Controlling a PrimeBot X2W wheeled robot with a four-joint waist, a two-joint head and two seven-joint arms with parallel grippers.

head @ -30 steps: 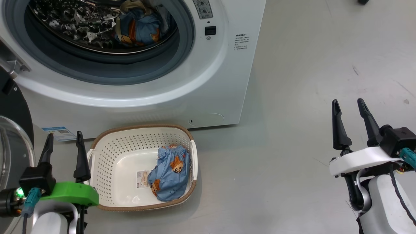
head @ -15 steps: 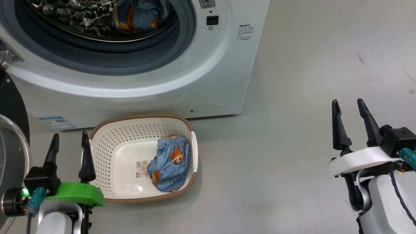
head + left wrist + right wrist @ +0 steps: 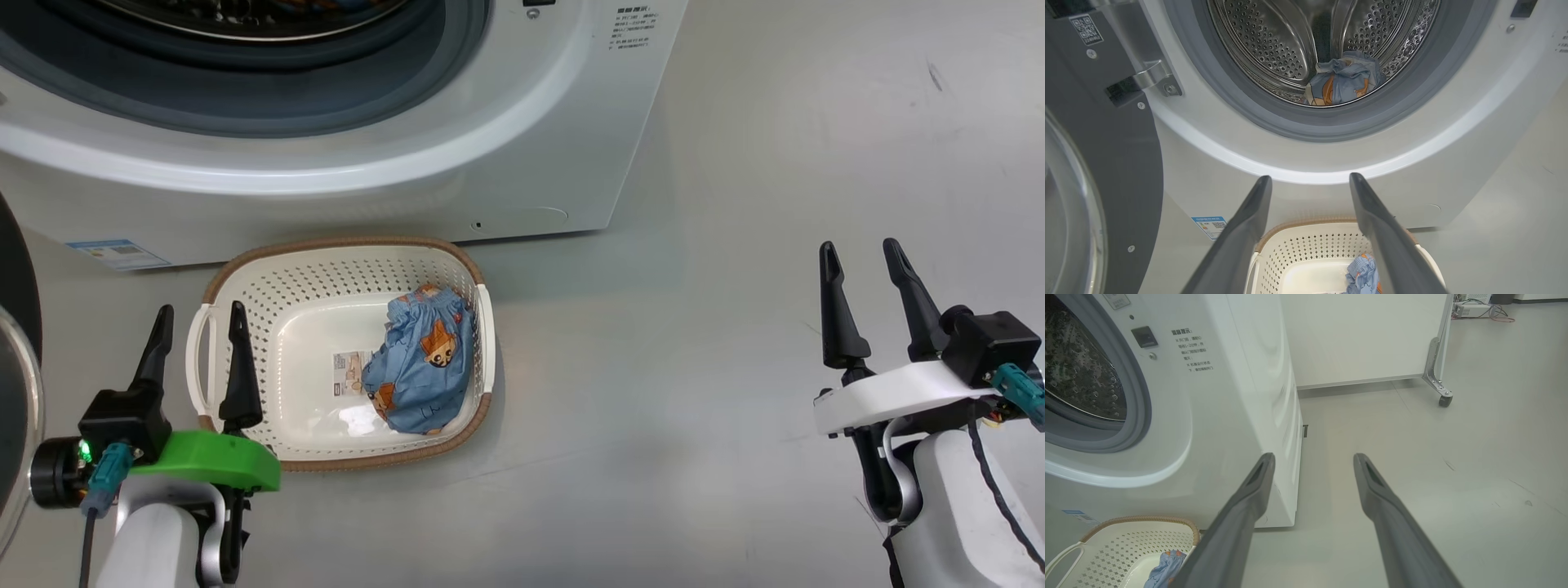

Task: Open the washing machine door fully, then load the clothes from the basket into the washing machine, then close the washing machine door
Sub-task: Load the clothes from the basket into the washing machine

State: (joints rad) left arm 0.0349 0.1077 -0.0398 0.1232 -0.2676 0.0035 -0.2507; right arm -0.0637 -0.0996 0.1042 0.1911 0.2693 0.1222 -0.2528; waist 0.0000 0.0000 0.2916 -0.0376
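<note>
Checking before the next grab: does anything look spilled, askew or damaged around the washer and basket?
Nothing stands out. The basket sits upright on the floor before the washing machine, one blue garment inside it, a second garment in the drum, none on the floor. The door hangs open.

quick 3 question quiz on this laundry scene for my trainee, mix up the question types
1. True or false: a garment lies inside the washing machine.
2. The other garment lies in the basket toward the robot's: A) left side B) right side C) exact centre
3. Fill in: the left pincer and right pincer are both ___.
Key: 1 true; 2 B; 3 open.
</note>
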